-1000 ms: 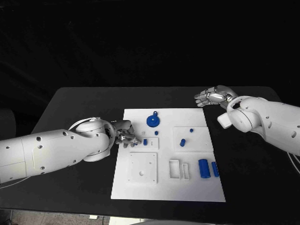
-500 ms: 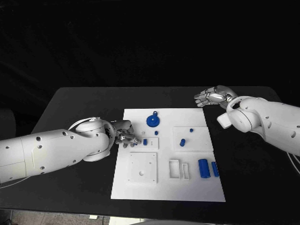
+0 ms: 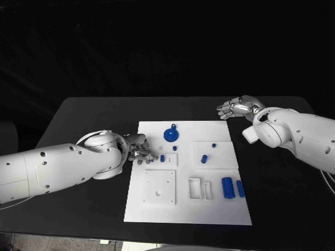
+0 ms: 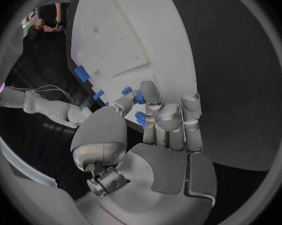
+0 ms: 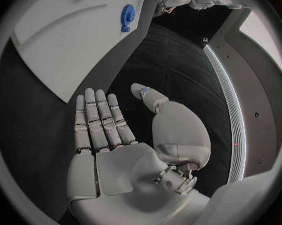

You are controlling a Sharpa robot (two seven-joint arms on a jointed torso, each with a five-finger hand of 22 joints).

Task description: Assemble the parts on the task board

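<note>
My left silver hand (image 3: 140, 149) is down at the left edge of the white task board (image 3: 186, 209), fingers pinching a small blue peg (image 4: 140, 118) to seat it there, while my right silver hand (image 3: 237, 108) hovers released, fingers apart, off the board's far corner over the black bench (image 3: 92, 112), out of the way.

Left robot hand (image 4: 156, 135) over task board (image 4: 153, 35) edge, fingertips (image 4: 149, 91) touching small blue part (image 4: 141, 118).
</note>
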